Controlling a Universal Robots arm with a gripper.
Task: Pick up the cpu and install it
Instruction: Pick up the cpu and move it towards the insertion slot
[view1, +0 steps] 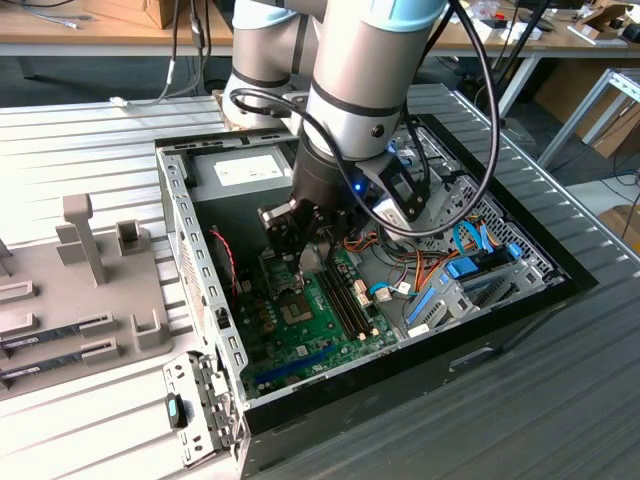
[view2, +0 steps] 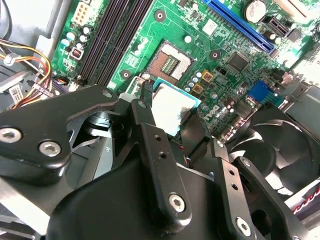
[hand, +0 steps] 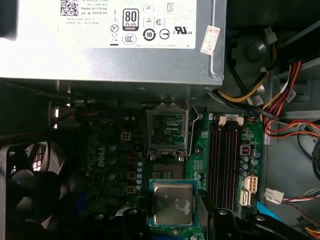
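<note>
I see the cpu (hand: 173, 204) silvery, with what looks like faint greyish smudges, thin green rim; motherboard (view2: 150, 30) green, slot (view2: 240, 24) blue.

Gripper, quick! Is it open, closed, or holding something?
The gripper is closed on the cpu, holding it over the motherboard near the open socket.

Light is glaring off the grey metal power-supply box (hand: 100, 60); the green circuit board (hand: 115, 150) beside it is lying shadowed.

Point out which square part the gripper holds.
The cpu, silvery-topped with a green rim, clamped in the gripper; the dark-framed socket lies bare beside it.
</note>
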